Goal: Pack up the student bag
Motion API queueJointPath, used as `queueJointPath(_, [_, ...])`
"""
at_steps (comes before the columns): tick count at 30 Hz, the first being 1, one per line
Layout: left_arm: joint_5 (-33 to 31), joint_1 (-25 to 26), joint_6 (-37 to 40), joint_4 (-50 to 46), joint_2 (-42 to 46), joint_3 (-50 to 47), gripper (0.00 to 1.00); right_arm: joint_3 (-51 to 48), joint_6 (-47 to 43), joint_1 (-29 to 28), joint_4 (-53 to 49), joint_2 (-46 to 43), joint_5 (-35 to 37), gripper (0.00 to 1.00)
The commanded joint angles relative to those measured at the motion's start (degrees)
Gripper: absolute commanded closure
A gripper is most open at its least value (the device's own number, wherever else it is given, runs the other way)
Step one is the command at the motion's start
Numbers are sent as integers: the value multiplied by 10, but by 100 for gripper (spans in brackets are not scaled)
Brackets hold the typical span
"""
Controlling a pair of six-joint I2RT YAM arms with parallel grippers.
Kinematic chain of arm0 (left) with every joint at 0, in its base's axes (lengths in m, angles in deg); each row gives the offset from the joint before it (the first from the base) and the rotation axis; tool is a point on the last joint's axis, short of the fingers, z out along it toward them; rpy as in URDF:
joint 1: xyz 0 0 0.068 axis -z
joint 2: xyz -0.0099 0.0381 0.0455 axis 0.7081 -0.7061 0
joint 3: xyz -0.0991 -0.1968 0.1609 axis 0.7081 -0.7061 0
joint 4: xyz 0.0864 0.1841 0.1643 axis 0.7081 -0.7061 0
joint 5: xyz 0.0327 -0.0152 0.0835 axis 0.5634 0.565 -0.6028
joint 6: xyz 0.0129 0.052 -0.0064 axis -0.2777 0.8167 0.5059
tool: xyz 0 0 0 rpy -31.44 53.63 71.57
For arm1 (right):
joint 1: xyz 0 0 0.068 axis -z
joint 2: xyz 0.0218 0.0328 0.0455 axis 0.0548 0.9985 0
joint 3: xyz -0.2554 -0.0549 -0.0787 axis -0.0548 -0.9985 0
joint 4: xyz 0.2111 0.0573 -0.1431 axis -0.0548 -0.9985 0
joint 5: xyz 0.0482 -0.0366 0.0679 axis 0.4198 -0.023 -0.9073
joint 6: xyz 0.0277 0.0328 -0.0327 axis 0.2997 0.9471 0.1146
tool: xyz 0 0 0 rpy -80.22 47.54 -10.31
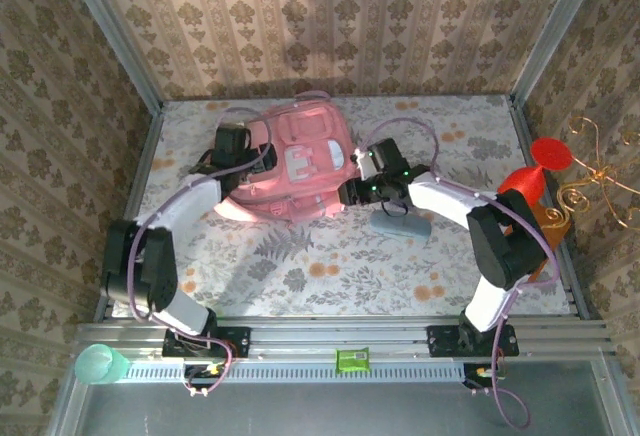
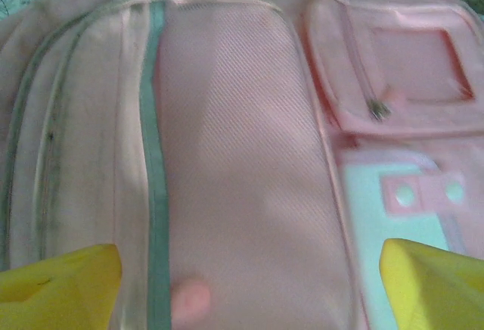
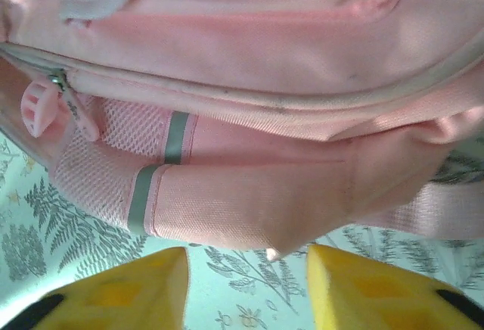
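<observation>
The student bag point(image 1: 290, 161) is a big pink backpack lying front-up at the back middle of the floral table. My left gripper point(image 1: 232, 148) hovers over its left side. In the left wrist view its yellow fingertips point(image 2: 60, 288) stand wide apart over the bag's mesh side panel point(image 2: 242, 141), so that gripper point(image 2: 249, 288) is open and holds nothing. My right gripper point(image 1: 352, 193) sits at the bag's right lower edge. In the right wrist view this gripper point(image 3: 246, 288) is open above the tablecloth, with a pink fabric corner of the bag point(image 3: 249, 209) just beyond its fingertips point(image 3: 128, 292).
A flat grey item point(image 1: 400, 224) lies on the table under my right forearm. A red object point(image 1: 540, 166) and gold wire stand point(image 1: 600, 176) sit at the table's right edge. A green cup point(image 1: 100, 364) and small green block point(image 1: 353, 360) rest by the front rail.
</observation>
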Motion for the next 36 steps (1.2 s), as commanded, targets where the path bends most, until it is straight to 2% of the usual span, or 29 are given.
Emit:
queueJointPath(1, [-46, 58, -9, -6, 66, -59, 11, 14, 25, 29, 22, 3, 36, 42])
queueJointPath(2, [-54, 89, -17, -12, 78, -72, 11, 19, 37, 33, 35, 13, 30, 40])
queueJointPath(5, [-60, 133, -32, -26, 103, -101, 11, 49, 70, 44, 65, 57, 5, 34])
queueJointPath(10, [-24, 173, -43, -34, 76, -109, 20, 102, 84, 55, 70, 112, -23, 38])
queueJointPath(15, [-6, 185, -47, -27, 19, -86, 34, 119, 94, 56, 63, 145, -34, 45])
queueJointPath(17, [-6, 190, -43, -33, -2, -70, 40, 112, 100, 56, 71, 147, -39, 52])
queueJointPath(22, [-46, 192, -36, -43, -32, -54, 47, 96, 100, 56, 80, 137, -37, 67])
queueJointPath(28, [-60, 191, -26, -49, -76, -29, 54, 91, 99, 56, 80, 134, -40, 72])
queueJointPath(32, [-80, 193, -30, -54, -98, -20, 54, 87, 101, 56, 83, 133, -42, 73])
queueJointPath(34, [-100, 194, -38, -58, -108, -19, 48, 85, 102, 56, 83, 132, -44, 74])
queueJointPath(36, [-116, 194, -46, -46, -116, -25, 47, 82, 102, 56, 86, 131, -43, 74])
